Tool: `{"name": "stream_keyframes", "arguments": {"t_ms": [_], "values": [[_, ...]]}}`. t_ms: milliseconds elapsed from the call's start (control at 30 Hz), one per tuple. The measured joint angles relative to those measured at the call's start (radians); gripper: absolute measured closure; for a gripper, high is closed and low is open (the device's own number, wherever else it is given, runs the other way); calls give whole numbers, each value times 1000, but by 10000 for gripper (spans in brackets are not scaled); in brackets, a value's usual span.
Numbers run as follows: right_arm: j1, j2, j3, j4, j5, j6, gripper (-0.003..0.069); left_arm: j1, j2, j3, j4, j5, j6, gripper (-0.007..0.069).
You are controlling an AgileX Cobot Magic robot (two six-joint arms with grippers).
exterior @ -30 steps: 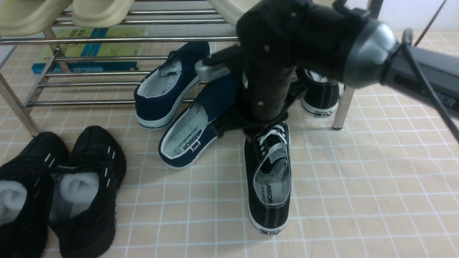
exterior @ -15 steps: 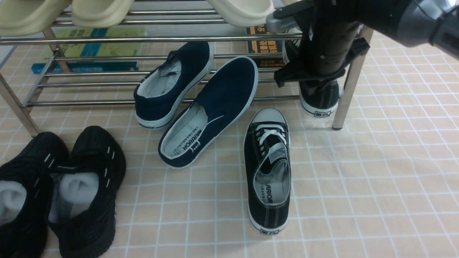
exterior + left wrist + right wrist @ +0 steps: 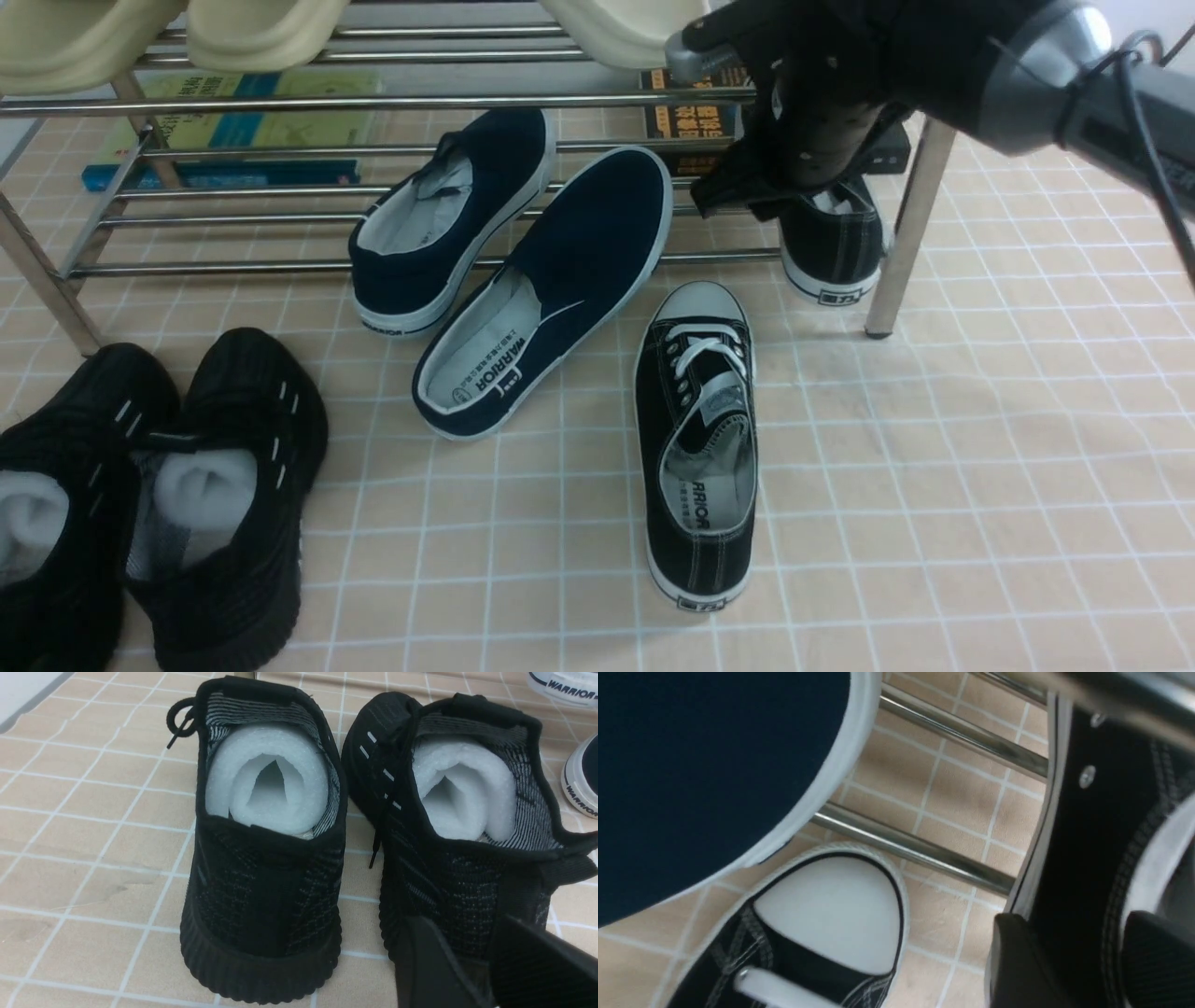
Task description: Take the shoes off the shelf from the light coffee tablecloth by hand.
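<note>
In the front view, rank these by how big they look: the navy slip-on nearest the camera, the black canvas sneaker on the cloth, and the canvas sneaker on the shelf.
Tied largest: navy slip-on and canvas sneaker on the cloth look about alike.
Smallest: canvas sneaker on the shelf, only its heel showing.

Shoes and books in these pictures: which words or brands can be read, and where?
"WARRIOR": insole of the front navy slip-on.
"WARRIOR": insole of the black canvas sneaker on the tablecloth.
"WARRIOR": navy slip-on sole rims.
Book covers and sneaker heel tags: too blurred to read.
</note>
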Motion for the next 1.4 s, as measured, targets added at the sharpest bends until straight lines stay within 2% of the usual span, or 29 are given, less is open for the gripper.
{"name": "stream_keyframes", "arguments": {"t_ms": [200,233,333,633,867,1100,1400], "values": [[0,47,0,-80,-2,11,484,0,0,0,0,0,0,382],[0,47,0,-80,-2,11,491,0,0,0,0,0,0,382],[0,43,-1,-68,27,8,631,0,0,0,0,0,0,382],[0,-99,2,127,266,-68,638,0,0,0,1,0,0,382],[0,-311,170,280,280,-76,638,0,0,0,1,0,0,382],[1,-423,401,311,281,-52,638,0,0,0,1,0,0,382],[1,-412,477,318,231,17,638,0,0,0,1,0,0,382]]}}
